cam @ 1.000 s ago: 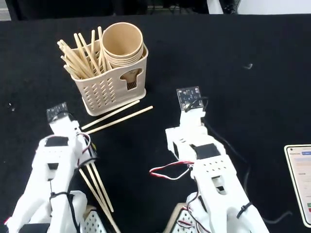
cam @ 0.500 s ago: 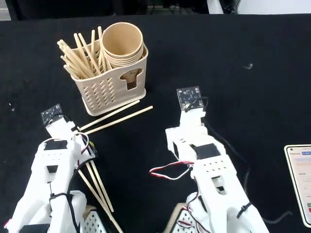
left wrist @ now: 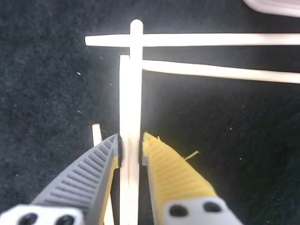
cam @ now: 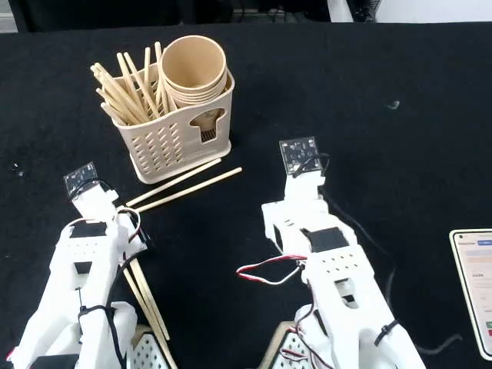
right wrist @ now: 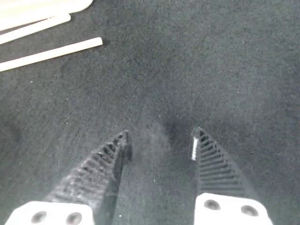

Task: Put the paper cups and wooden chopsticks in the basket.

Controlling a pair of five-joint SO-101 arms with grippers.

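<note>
Left gripper (left wrist: 131,139) jaws pinched on chopstick pair (left wrist: 130,84), lower left of high view. Right gripper (right wrist: 159,140) jaws wide, empty. Two loose chopsticks (cam: 184,184) centre-left, just beside basket (cam: 181,142); paper cups (cam: 194,65) inside it, upper left. Step, by my reading: chopstick pickup. Next calls for lift, then tipping upright over basket

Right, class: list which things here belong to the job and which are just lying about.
Job: cream perforated plastic basket; stacked tan paper cups inside it; pale wooden chopsticks in it; two loose chopsticks on the black cloth; clamped chopsticks in the left gripper.
Lying about: white-edged phone beside the right arm.
</note>
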